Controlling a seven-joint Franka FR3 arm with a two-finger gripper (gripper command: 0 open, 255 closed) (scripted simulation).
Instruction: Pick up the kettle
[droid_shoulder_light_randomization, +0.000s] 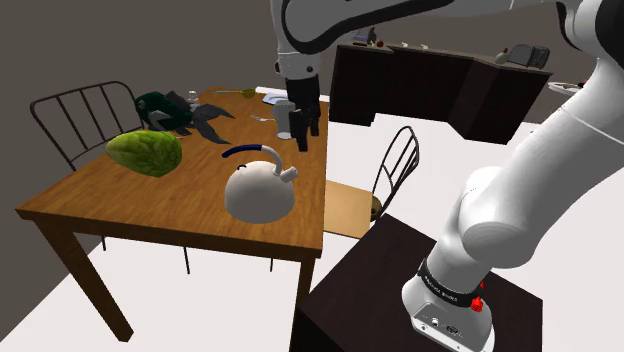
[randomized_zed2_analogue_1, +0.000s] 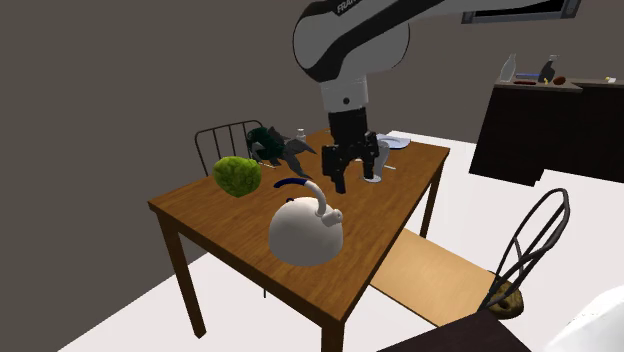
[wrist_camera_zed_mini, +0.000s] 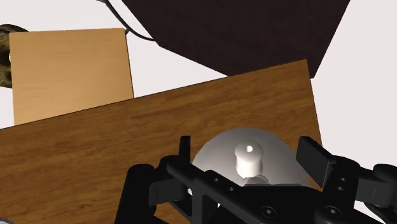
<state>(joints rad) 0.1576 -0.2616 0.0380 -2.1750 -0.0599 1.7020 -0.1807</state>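
Note:
The kettle is white and round, with a dark blue arched handle and a short spout. It stands upright on the wooden table, near the edge toward the stand. My black gripper hangs above the table beyond the kettle, apart from it, fingers spread. From the second exterior view the gripper is behind and above the kettle. Along the hand, the kettle's round body and its spout lie beyond the open gripper, untouched by either finger.
A green leafy lump and a dark green object lie on the table's far side. A small white vessel stands right by the gripper. A wooden-seated chair is beside the table, a wire chair behind, dark cabinets at the back.

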